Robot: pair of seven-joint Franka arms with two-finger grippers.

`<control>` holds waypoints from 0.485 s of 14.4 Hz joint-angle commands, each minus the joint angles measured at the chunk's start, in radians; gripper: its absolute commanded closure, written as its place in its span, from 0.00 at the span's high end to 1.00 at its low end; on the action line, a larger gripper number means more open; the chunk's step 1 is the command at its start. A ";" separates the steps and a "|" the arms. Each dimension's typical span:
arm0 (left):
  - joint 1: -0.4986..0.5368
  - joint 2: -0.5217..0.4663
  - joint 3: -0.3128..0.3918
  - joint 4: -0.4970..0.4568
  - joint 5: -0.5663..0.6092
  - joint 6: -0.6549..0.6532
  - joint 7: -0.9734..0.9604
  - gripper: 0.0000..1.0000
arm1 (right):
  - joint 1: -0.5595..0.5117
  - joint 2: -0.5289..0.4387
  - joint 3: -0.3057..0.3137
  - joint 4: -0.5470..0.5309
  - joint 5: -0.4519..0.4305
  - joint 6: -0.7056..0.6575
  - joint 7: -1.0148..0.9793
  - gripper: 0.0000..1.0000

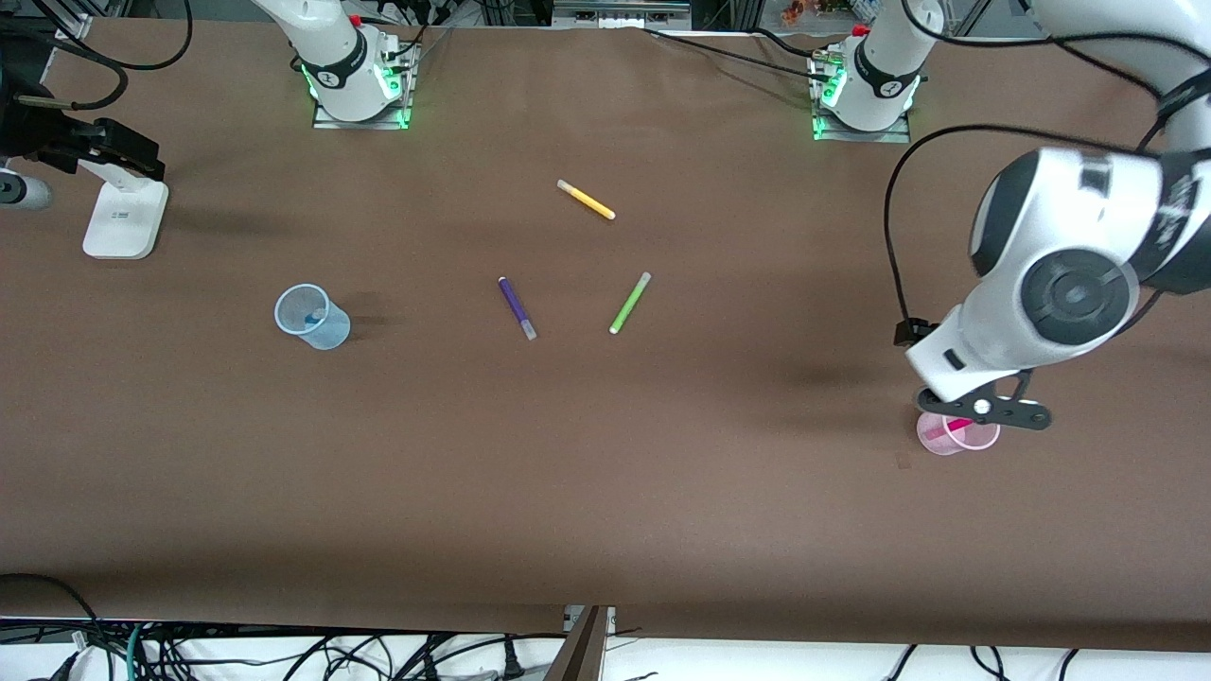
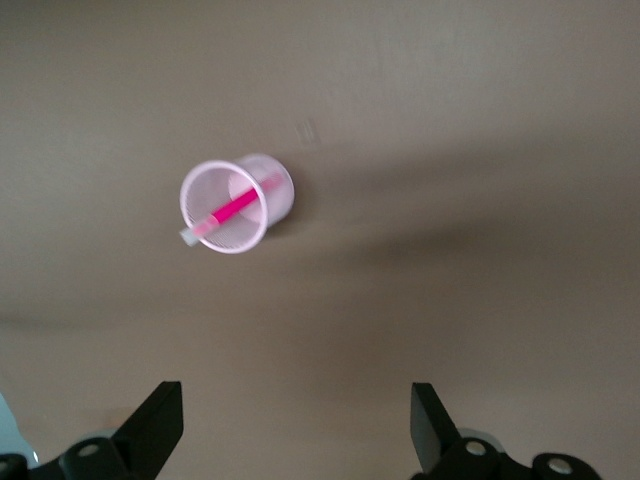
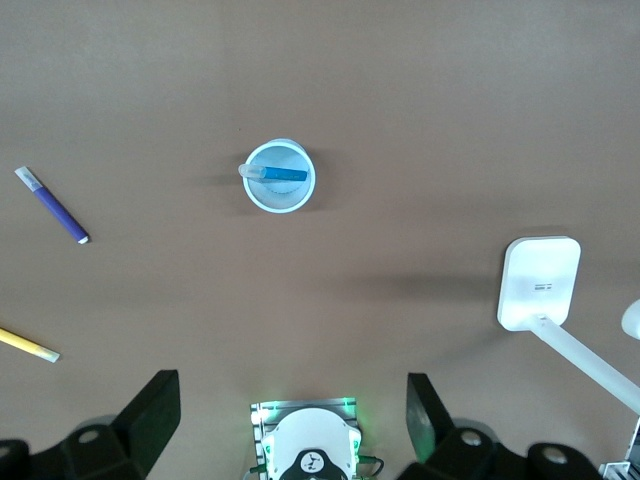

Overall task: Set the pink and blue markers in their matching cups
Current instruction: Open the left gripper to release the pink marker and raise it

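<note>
Both markers sit in their cups — pink marker [image 2: 232,210] leans in the pink cup [image 2: 275,195] directly under the left gripper [image 2: 297,430], jaws wide and empty; right gripper [image 3: 292,430] high over the blue cup [image 3: 279,177], also spread, holding nothing.

Left wrist view: pink cup [image 2: 240,205] upright on the brown table [image 2: 480,120] — pink marker [image 2: 226,213] inside, leaning across the mouth, pale cap end poking just over the rim. Left gripper [image 2: 296,425] is up above the table, fingers [image 2: 152,425] spread wide, nothing between them. Cup sits ahead of the claw, well apart, offset toward one finger — not centred between the tips.
</note>
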 commanded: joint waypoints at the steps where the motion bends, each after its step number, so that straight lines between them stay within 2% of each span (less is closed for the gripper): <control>1: 0.012 -0.002 -0.001 0.084 -0.020 -0.018 -0.013 1.00 | -0.009 0.032 0.008 0.052 -0.023 -0.035 0.011 1.00; 4: 0.056 -0.057 -0.004 0.097 -0.031 -0.020 -0.007 1.00 | -0.012 0.034 -0.009 0.054 -0.025 -0.032 0.008 1.00; 7: 0.107 -0.096 0.000 0.095 -0.101 -0.038 -0.004 1.00 | -0.009 0.036 -0.014 0.054 -0.023 -0.026 0.009 1.00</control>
